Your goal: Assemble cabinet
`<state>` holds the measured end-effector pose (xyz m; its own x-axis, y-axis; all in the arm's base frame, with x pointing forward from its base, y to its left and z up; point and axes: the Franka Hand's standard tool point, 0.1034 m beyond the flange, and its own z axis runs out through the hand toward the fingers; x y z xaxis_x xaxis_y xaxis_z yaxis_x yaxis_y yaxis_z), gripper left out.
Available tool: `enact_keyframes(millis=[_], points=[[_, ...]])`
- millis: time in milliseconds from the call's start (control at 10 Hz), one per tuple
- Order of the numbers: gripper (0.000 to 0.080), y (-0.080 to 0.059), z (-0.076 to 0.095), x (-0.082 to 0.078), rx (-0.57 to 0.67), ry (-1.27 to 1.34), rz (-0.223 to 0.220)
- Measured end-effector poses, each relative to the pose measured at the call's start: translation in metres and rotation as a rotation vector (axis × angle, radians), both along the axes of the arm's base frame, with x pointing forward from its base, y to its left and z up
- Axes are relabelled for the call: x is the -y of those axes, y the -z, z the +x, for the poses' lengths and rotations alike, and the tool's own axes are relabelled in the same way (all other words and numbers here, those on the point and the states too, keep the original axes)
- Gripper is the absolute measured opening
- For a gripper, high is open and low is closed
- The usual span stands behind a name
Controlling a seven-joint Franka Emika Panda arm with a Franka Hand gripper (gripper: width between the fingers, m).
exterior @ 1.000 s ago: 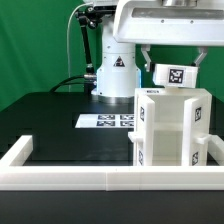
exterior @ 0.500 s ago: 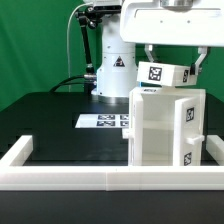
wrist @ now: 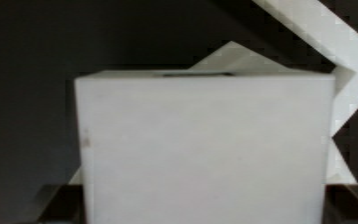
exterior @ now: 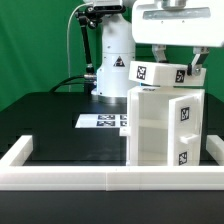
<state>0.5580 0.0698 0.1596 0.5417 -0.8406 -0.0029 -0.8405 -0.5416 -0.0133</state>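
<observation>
The white cabinet body point(exterior: 165, 128) stands upright on the black table at the exterior view's right, with tags on its side. My gripper point(exterior: 178, 66) hangs just above its top and is shut on a small white cabinet block point(exterior: 157, 73) with tags on its faces. The block lies tilted over the body's top edge; I cannot tell whether they touch. In the wrist view the held block point(wrist: 202, 140) fills most of the picture between my fingers, and parts of the cabinet body point(wrist: 309, 30) show behind it.
The marker board point(exterior: 105, 121) lies flat on the table to the exterior view's left of the body. The low white border frame point(exterior: 60, 178) runs along the front and sides. The arm's base point(exterior: 112, 62) stands at the back.
My gripper has moved slightly toward the exterior view's right with the block in it. The cabinet body now stands a little further left than one second ago.
</observation>
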Motion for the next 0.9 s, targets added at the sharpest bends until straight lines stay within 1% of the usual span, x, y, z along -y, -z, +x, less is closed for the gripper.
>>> enact_keyframes(millis=[200,500,800,900], points=[[0.0563,0.0,0.0,-0.004,-0.001,0.121,0.002],[0.0563,-0.001,0.004,-0.009,-0.001,0.353,0.003],[0.0563,0.0,0.007,-0.01,0.0,0.387,0.002],[0.0563,0.0,0.007,-0.013,-0.003,0.471,0.014]])
